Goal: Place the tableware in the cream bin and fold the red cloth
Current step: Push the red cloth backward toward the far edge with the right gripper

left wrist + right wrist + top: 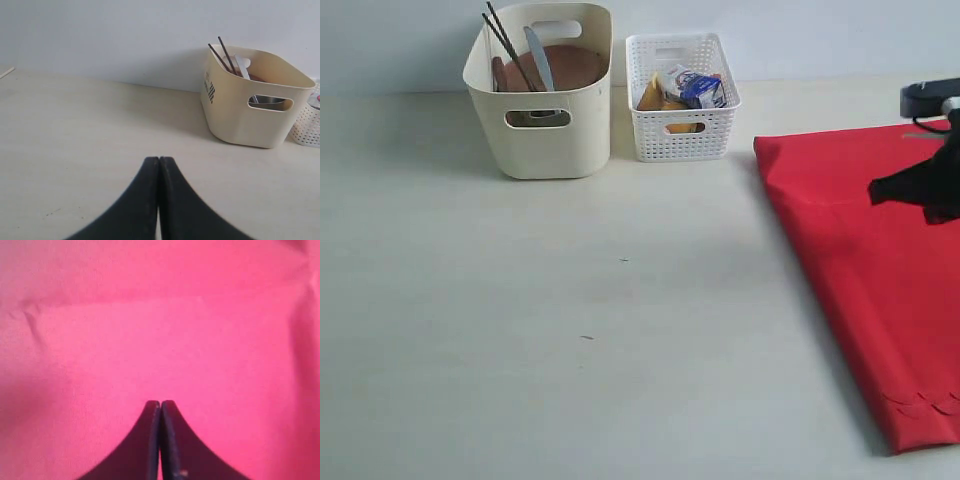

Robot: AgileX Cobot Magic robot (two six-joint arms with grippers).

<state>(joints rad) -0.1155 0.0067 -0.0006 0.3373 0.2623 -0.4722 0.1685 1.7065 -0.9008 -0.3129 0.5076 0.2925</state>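
- Left gripper (158, 161): jaws pressed together, holding nothing. It sits well above bare table (75, 150).
- Cream bin (250, 100): stands well ahead of the left jaws and off to one side, well apart from them.
- Bin contents visible: dark chopsticks (505, 40) and steel table knife (540, 58) leaning upright, round wooden plate (570, 68) against the far wall, and steel cup (270, 102) showing through the handle cut-out. Bowl and spoon cannot be confirmed.
- No tableware lies on the open table, so the loading step is judged complete.
- White lattice basket (680, 100): just beside the bin and holding snack packets. Not part of the task.
- Right gripper (160, 404): jaws pressed together with no fabric pinched between them.
- Red cloth (850, 280): spread directly under and ahead of the right jaws, with a crease line across it beyond the tips.
- The cloth appears layered at its scalloped edge, so some folding is judged done. Whether any fold is left cannot be told.
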